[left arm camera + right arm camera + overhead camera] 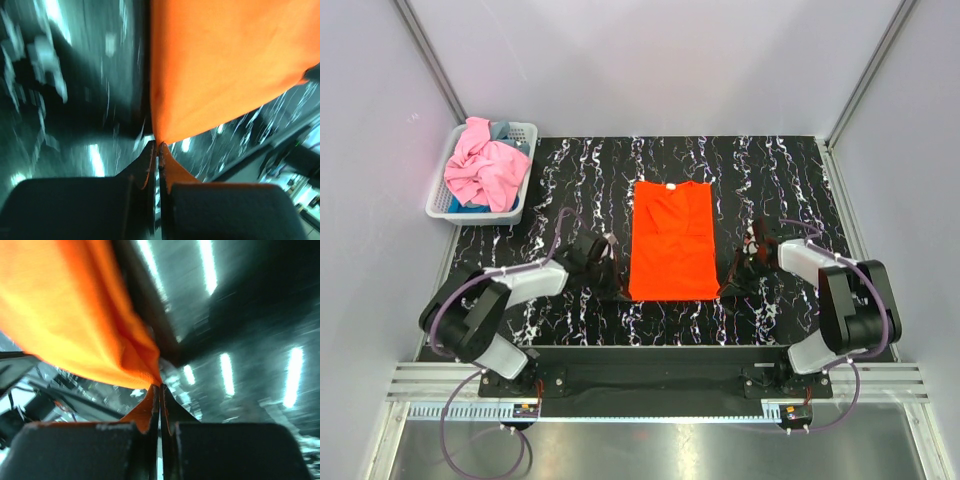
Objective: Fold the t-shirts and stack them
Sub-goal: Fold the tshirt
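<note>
"Orange t-shirt (672, 240) — where?"
"Flat on the table (780, 190), long axis near-to-far. Left gripper (158, 146) clamps its near-left hem corner, right gripper (160, 386) the near-right — cloth lies ahead of both."

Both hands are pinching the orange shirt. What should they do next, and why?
Probably lift the near edge together and carry it over to the far edge. The left hand and right hand are each shut on a near corner of the orange t-shirt, which lies flat.
</note>
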Motion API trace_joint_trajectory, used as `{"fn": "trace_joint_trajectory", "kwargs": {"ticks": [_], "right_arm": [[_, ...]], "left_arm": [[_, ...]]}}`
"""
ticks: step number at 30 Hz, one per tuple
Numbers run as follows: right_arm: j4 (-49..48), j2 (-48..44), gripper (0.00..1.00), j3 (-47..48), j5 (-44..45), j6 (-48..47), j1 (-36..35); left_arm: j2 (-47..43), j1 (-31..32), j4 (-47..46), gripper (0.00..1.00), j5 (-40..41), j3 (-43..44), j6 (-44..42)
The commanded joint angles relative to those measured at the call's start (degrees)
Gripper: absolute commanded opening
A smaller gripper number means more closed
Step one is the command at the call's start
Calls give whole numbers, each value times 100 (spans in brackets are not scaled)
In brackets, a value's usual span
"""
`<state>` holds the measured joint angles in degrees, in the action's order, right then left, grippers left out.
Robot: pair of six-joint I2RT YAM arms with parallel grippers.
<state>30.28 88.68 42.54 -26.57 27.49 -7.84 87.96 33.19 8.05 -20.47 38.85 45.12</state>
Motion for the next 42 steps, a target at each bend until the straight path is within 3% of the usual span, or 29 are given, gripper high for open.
{"fn": "trace_joint_trajectory", "kwargs": {"ticks": [1, 6, 14, 23, 33, 42], "right_arm": [[118, -544, 0, -105, 240, 467, -455], [372, -1492, 0, -466, 459, 793, -579], [680, -2452, 0, -844, 257, 1039, -833], [1023, -2935, 0, -792, 336, 1092, -930], [1287, -3129, 0, -265, 521, 1145, -939], [1656, -2699, 0, 990, 1065, 961, -930]], "left_arm": [[-533, 231, 38, 0, 183, -439, 119], [-1358, 565, 213, 0, 491, -975, 550], [-2432, 768, 942, 0, 798, -967, 840], [-2652, 838, 1102, 0, 878, -932, 858], [-2574, 838, 1795, 0, 1194, -1, 665], [-2188, 742, 2332, 0, 1722, 1203, 322]]}}
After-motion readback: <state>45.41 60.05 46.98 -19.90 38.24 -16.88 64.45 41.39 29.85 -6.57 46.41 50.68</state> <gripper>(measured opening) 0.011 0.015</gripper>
